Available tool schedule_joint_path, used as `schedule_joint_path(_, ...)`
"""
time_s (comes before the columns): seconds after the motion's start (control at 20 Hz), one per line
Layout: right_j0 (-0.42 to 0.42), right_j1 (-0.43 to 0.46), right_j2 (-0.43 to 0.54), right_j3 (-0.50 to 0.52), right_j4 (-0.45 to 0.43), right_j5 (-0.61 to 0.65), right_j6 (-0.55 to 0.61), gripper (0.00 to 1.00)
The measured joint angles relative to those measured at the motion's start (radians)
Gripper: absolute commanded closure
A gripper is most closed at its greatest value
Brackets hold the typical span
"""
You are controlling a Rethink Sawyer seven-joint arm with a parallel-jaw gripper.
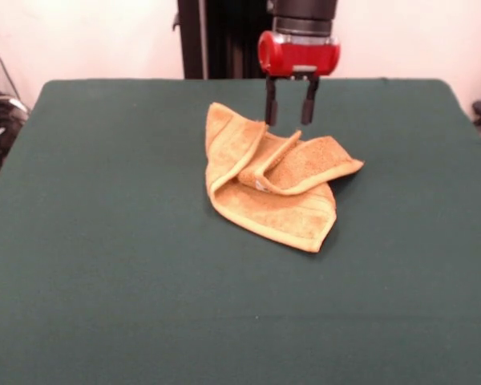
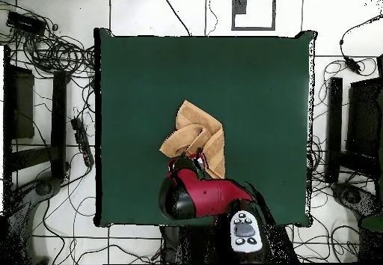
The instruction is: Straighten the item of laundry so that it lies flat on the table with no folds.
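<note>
Orange-tan towel [image 1: 268, 188] [image 2: 199, 138], crumpled (folds raised, overlapping), mid green table [image 1: 104, 281] [image 2: 254, 82].

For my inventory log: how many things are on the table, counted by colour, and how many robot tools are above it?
Orange-tan: 1, the towel, folded over itself
Red and black: 1, the tool, open above the towel
Total: 2, over the green table
</note>
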Motion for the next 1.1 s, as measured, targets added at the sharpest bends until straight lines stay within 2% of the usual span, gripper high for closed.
schedule_joint_path(1.1, -0.07, 0.089, 0.028, -0.006, -0.027, -0.062, 0.0, 0.0)
